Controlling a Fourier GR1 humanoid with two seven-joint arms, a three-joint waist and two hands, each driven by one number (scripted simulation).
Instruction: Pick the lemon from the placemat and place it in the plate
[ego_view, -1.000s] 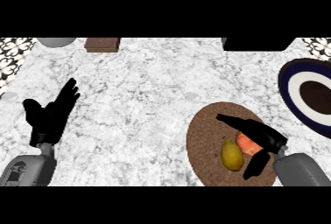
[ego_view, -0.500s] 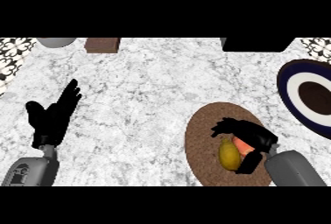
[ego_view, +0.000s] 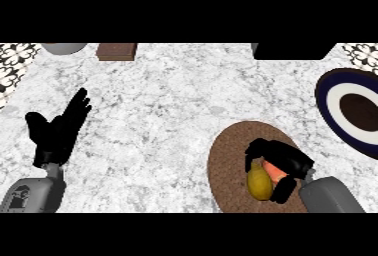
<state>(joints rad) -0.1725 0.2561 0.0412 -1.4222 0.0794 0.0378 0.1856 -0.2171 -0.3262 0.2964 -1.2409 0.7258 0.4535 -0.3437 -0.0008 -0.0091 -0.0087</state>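
Note:
A yellow lemon (ego_view: 258, 184) lies on the round brown placemat (ego_view: 229, 165) at the lower right, with an orange object (ego_view: 274, 170) beside it. My right hand (ego_view: 284, 157) is over them, fingers curled down round the lemon's top, thumb to its lower right. The plate (ego_view: 331, 100), dark blue rimmed with a white ring and brown centre, sits at the right edge. My left hand (ego_view: 57, 131) rests open at the left, fingers up.
Along the counter's far edge stand a grey bowl (ego_view: 63, 48), a brown block (ego_view: 117, 50) and a black box (ego_view: 294, 50). Patterned tiles (ego_view: 15, 62) show at the far left corner.
My right hand has lowered onto the placemat and curled its fingers round the lemon. The left hand has stayed put.

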